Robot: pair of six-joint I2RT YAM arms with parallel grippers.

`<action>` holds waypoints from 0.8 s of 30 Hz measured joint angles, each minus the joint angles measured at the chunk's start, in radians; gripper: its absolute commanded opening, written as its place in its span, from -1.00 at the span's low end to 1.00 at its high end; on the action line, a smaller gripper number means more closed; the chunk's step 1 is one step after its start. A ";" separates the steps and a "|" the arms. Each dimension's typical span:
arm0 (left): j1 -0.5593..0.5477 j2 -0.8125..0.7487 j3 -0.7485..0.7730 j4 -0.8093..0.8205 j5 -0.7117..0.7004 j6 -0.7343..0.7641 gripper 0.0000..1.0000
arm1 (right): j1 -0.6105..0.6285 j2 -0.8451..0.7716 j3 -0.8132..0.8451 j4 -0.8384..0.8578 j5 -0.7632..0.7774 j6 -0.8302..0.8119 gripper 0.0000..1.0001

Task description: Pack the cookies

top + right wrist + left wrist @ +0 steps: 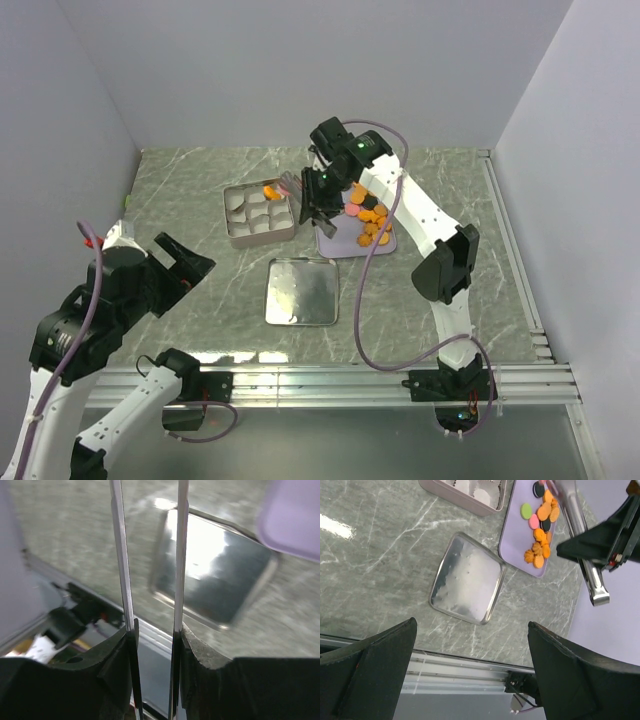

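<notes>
- Right claw (pixel 318 200) is closed on metal tongs (pixel 592 577). The tong tips point left, over the far right corner of the tin (pixel 240 232).
- Something pinkish shows at the tips; I cannot tell if it is a cookie.
- Cookies (pixel 368 215) are piled on the lavender tray (pixel 335 245), a little off the tin's right side, just right of the right claw. Judged: tongs must lower and open at the tin.
- Right arm is much nearer. Left claw (pixel 195 270) is wide open, holding nothing, well apart at near left.
- Tin holds white paper cups, with orange in 1 far cup.
- Lid (pixel 300 292) lies inside-up on the table (pixel 200 180).
</notes>
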 measured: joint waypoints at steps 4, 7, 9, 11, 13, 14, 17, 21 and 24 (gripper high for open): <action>0.000 0.050 0.032 0.003 0.018 0.007 0.97 | 0.006 0.031 0.010 0.106 -0.111 0.051 -0.18; 0.000 0.086 0.055 0.008 0.034 0.009 0.95 | 0.017 0.055 0.008 0.183 -0.167 0.092 -0.18; 0.000 0.108 0.064 0.016 0.048 0.012 0.93 | 0.023 0.072 0.005 0.244 -0.201 0.120 -0.18; 0.000 0.127 0.078 0.017 0.059 0.021 0.93 | 0.024 0.089 0.005 0.308 -0.232 0.152 -0.18; 0.000 0.146 0.093 0.022 0.068 0.030 0.93 | 0.027 0.109 0.005 0.377 -0.257 0.187 -0.18; 0.000 0.153 0.099 0.024 0.072 0.032 0.93 | 0.028 0.120 0.005 0.409 -0.269 0.204 -0.18; 0.000 0.166 0.112 0.032 0.082 0.034 0.93 | 0.029 0.164 0.005 0.506 -0.302 0.262 -0.18; 0.000 0.185 0.146 0.041 0.092 0.038 0.94 | 0.029 0.232 0.005 0.599 -0.317 0.322 -0.17; 0.000 0.197 0.187 0.046 0.093 0.045 0.93 | 0.029 0.277 0.005 0.638 -0.318 0.351 -0.16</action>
